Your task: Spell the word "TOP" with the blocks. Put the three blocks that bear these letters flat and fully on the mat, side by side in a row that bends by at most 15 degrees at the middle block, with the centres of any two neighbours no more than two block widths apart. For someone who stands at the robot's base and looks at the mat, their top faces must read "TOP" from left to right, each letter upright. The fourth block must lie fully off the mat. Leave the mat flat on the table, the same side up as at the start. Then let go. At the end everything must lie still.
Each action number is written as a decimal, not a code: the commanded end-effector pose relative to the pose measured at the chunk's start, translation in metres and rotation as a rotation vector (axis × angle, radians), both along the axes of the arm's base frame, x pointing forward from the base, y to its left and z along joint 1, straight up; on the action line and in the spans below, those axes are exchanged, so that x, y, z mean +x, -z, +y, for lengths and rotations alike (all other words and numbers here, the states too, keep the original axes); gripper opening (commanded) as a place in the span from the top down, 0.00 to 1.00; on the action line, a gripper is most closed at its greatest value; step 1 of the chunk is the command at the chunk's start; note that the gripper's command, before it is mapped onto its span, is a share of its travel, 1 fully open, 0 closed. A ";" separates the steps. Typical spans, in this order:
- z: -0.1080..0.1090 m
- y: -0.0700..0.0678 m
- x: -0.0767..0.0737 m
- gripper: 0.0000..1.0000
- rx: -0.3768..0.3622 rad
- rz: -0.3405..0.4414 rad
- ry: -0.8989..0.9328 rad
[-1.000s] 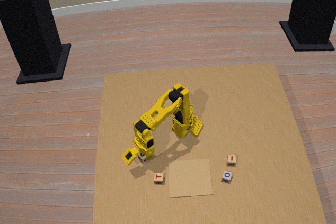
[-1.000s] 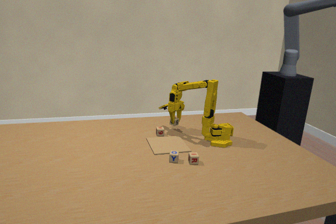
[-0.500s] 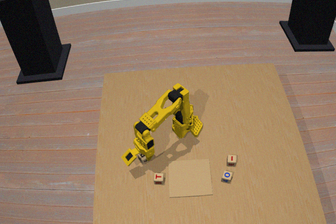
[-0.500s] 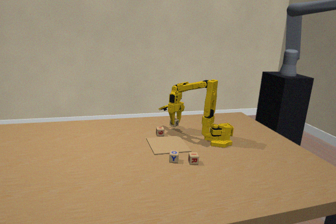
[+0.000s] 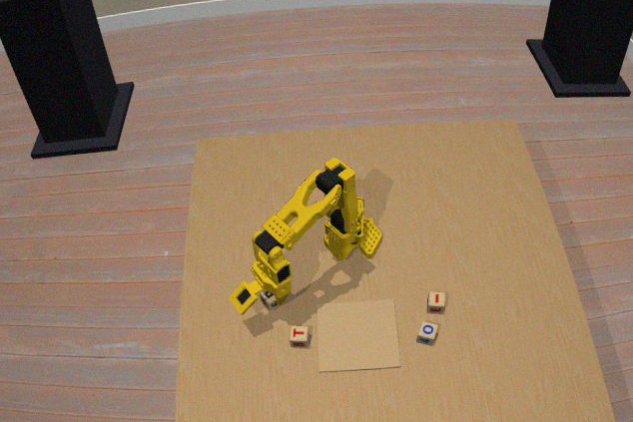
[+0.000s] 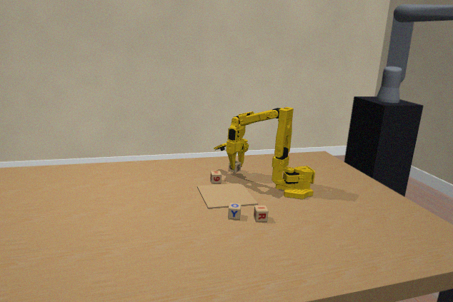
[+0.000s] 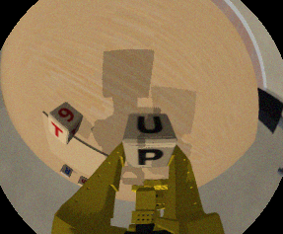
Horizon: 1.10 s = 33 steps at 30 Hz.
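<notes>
My gripper (image 5: 271, 300) (image 6: 236, 167) (image 7: 149, 149) is shut on the P block (image 5: 267, 299) (image 6: 235, 167) (image 7: 149, 156), left of the mat in the top view. P faces up towards the wrist camera, with U on a side. Its gap to the table is hard to tell. The T block (image 5: 299, 333) (image 6: 216, 177) (image 7: 64, 123) lies off the mat's left edge, T up and turned sideways in the top view. The O block (image 5: 427, 331) (image 6: 234, 212) lies off the right edge, O up. The mat (image 5: 357, 335) (image 6: 223, 195) lies flat and bears no block.
The fourth block (image 5: 436, 300) (image 6: 261, 214), with a red I-like letter on top, stands off the mat beside the O block, nearer the robot's base. The table (image 5: 459, 192) (image 6: 146, 247) carries everything. Black pedestals (image 5: 61, 64) (image 6: 380, 137) stand beyond it.
</notes>
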<state>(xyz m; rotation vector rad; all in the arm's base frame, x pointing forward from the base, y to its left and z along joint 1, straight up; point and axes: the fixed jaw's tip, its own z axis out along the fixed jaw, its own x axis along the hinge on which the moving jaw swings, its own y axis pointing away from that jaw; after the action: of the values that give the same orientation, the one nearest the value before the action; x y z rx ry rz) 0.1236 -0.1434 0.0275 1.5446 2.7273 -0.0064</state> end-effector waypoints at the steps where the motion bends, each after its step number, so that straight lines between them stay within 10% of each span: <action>1: -0.011 -0.011 0.007 1.00 -0.070 -0.057 0.011; 33: -0.011 -0.002 0.008 0.96 -0.070 -0.057 0.011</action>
<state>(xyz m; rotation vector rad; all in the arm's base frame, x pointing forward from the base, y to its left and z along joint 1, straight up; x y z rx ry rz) 0.1236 -0.1436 0.0167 1.5445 2.7271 -0.0066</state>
